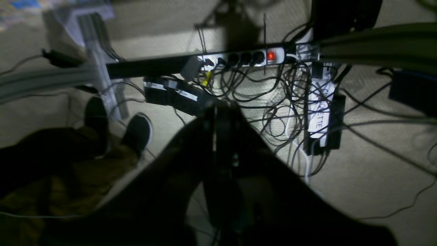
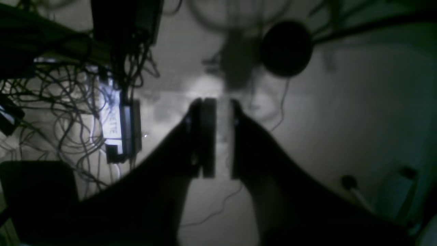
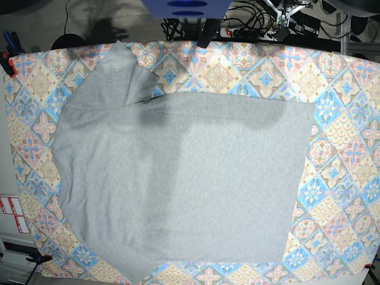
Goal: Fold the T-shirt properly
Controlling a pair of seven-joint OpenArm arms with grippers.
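Here, in the left wrist view, the left gripper (image 1: pixel 222 112) shows as a dark silhouette low in the frame, pointing at the floor. Its jaws meet along a thin line with nothing between them, so they look closed on nothing, though the picture is very dim. Beyond them lies a tangle of cables (image 1: pixel 273 102), and a power strip (image 1: pixel 245 58) with a glowing red switch crosses the upper middle of the frame. A pair of dark shoes (image 1: pixel 119 128) stands at the left.

In the right wrist view, the right gripper (image 2: pixel 223 136) is also a dark shape at frame centre, over the pale floor. Its jaws stand slightly apart, a narrow bright gap between them, holding nothing. A dark round object (image 2: pixel 286 48) sits at the upper right, too blurred to identify, and more cables fill the left side.

In the base view, the T-shirt (image 3: pixel 184 184) lies spread flat across the middle of the bench, plain grey side up, covering most of the tile-patterned cloth (image 3: pixel 350 178). One sleeve reaches toward the upper left of the frame. Neither gripper touches the shirt; neither appears over the bench.
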